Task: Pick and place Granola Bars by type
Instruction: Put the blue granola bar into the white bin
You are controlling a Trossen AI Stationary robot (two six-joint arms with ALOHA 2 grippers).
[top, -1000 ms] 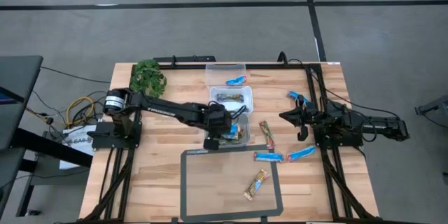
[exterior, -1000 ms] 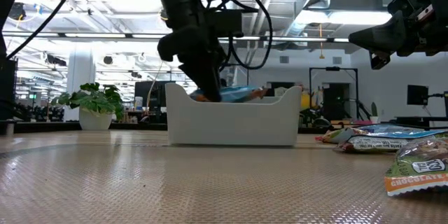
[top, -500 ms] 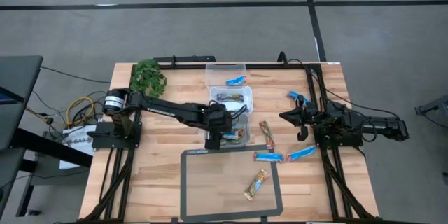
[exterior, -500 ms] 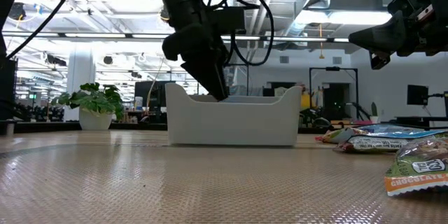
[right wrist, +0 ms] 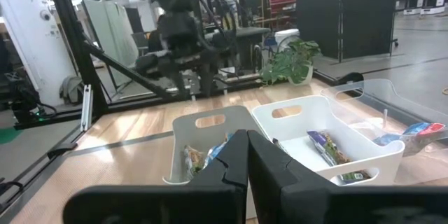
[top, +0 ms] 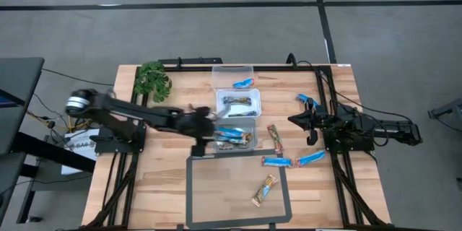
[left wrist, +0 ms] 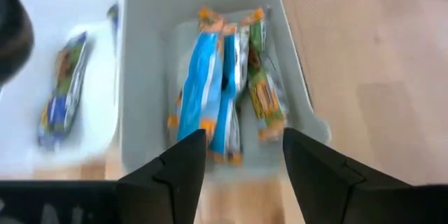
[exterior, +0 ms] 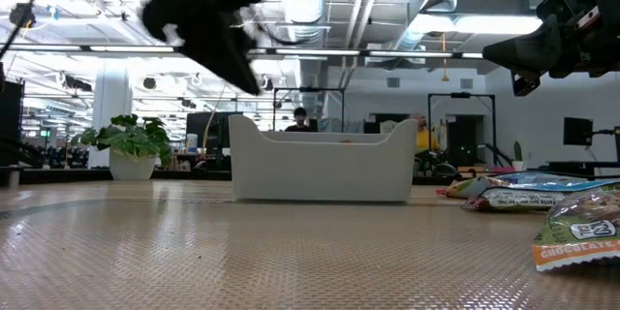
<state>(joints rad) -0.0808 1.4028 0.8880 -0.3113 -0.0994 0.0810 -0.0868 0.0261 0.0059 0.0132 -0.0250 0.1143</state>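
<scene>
The Granola Bars are spread out. Blue and multicoloured ones lie in the near white bin [left wrist: 217,91], two dark ones [top: 238,101] in the middle bin, and a blue one [top: 244,82] in the clear far bin. Loose on the table are blue bars [top: 276,162] [top: 310,158] [top: 307,101], a multicoloured bar [top: 274,137] and a tan bar [top: 264,190]. My left gripper [left wrist: 241,175] is open and holds nothing; it hangs above the near bin's left side [top: 202,136]. My right gripper [right wrist: 246,155] is shut and waits at the table's right [top: 292,120].
A green leafy plant [top: 152,79] stands at the far left corner. A dark rectangular frame outline [top: 238,191] is marked on the table near its front edge. The three bins [top: 237,105] stand in a row from far to near at the table's middle.
My left gripper has let go of a blue bar, which now lies in the near bin. It has then risen out of the bin and swung fast toward the table's left edge.
</scene>
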